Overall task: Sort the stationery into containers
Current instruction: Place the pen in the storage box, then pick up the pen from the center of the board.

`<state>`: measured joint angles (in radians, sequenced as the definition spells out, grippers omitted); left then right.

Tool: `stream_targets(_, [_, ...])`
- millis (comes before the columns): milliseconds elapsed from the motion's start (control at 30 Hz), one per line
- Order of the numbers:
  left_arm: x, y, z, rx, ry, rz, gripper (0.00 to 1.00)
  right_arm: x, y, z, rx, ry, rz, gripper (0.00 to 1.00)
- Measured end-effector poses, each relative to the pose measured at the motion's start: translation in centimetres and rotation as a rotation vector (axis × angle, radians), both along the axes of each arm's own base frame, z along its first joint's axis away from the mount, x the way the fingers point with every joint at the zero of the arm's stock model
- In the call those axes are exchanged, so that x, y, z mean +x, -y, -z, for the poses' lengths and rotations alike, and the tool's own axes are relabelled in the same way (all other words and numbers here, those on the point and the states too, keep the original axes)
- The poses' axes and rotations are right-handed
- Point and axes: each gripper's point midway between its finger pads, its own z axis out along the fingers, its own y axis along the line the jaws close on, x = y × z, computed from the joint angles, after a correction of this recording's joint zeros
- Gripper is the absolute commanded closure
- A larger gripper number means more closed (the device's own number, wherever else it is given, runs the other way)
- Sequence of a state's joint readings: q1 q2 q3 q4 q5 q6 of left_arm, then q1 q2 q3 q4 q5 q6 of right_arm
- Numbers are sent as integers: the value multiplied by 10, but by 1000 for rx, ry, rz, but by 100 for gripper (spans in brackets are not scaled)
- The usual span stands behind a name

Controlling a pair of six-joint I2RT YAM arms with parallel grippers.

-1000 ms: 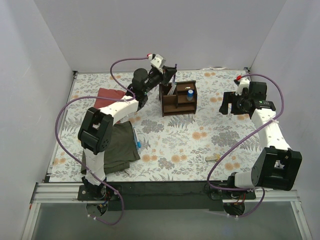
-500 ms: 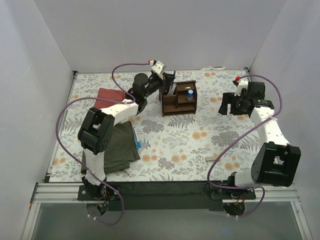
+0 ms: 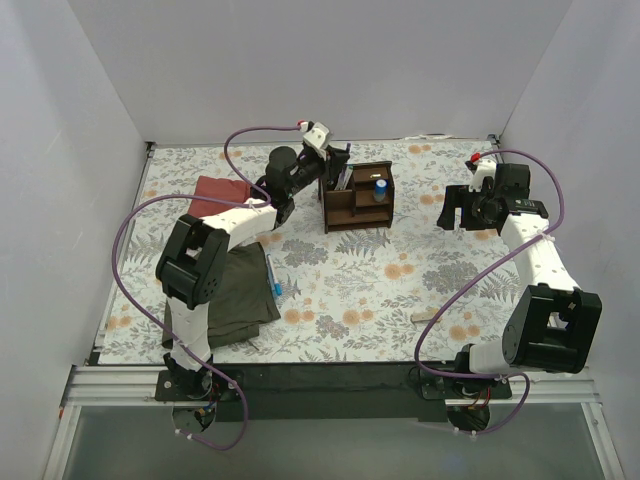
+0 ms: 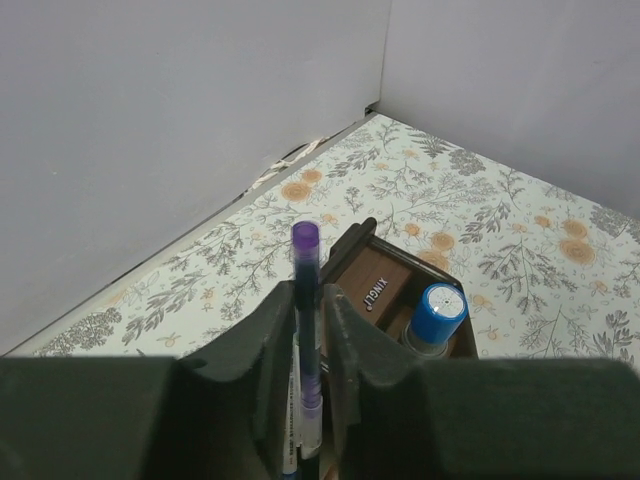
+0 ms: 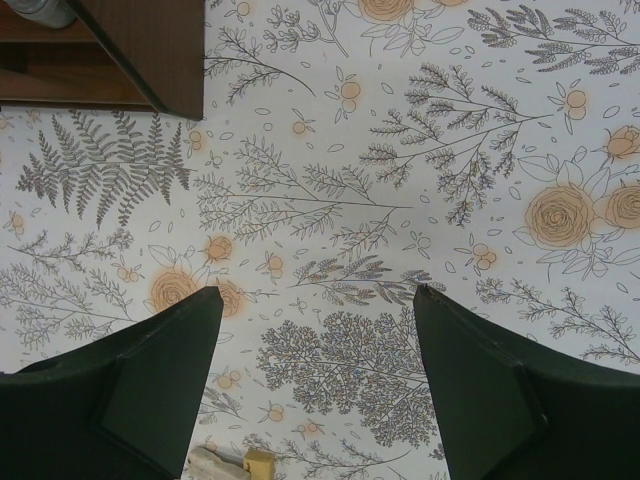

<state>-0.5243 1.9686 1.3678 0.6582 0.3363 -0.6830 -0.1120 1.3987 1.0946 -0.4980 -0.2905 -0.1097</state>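
Note:
The dark brown wooden organiser (image 3: 356,197) stands at the back middle of the table, with a blue-capped cylinder (image 3: 380,187) and some pens in it. My left gripper (image 3: 337,160) is right over its left end, shut on a purple-capped pen (image 4: 305,245) held upright. In the left wrist view the organiser (image 4: 378,285) and the cylinder (image 4: 438,312) lie just beyond the fingers (image 4: 270,330). My right gripper (image 3: 452,210) is open and empty, to the right of the organiser. A beige eraser block (image 3: 425,317) lies near the front right. A blue pen (image 3: 273,280) lies on the olive cloth's edge.
A red folded cloth (image 3: 220,190) lies at the back left, and an olive cloth (image 3: 225,295) at the front left. White walls close the table on three sides. In the right wrist view the organiser's corner (image 5: 150,50) is at the top left and the eraser (image 5: 228,465) at the bottom.
My left gripper has come slightly down with the pen, closer over the organiser's left end. The right arm has shifted slightly. Nothing else has moved in the last half second.

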Motion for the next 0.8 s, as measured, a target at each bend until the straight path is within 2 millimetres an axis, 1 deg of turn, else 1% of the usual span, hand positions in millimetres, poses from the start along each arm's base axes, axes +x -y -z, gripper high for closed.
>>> stream_targets(33, [0, 0, 1, 3, -1, -1, 64, 0, 0, 0, 0, 0, 0, 14])
stream_targets(133, [2, -2, 4, 14, -5, -12, 54, 0, 0, 0, 0, 0, 0, 14])
stream_targets(267, [6, -6, 6, 26, -3, -43, 50, 0, 0, 0, 0, 1, 0, 14])
stream_targets(333, [9, -11, 3, 34, 1, -77, 48, 0, 0, 0, 0, 1, 0, 14])
stream_targets(367, [9, -16, 3, 45, -9, -103, 48, 0, 0, 0, 0, 1, 0, 14])
stream_targets(433, [6, -29, -5, 56, -25, -155, 48, 0, 0, 0, 0, 1, 0, 14])
stream_targets(500, [-5, -49, -21, 72, -48, -214, 45, 0, 0, 0, 0, 1, 0, 14])
stream_targets(600, [-31, -82, -58, 81, -56, -275, 40, 0, -1, 3, 5, 0, -3, 14])
stream_targets(667, [-49, -101, -79, 93, -70, -301, 39, -1, -3, 4, 13, -5, -7, 14])
stream_targets(700, [-57, -109, -84, 108, -92, -313, 39, 0, -3, 4, 18, -3, -10, 14])
stream_targets(733, [-63, -115, -85, 127, -119, -321, 39, 1, -5, 5, 24, -3, -14, 14])
stream_targets(767, [-67, -120, -79, 154, -161, -328, 40, 1, -5, 6, 28, -5, -16, 14])
stream_targets(800, [-71, -123, -69, 185, -218, -333, 40, 2, -6, 7, 32, -7, -19, 14])
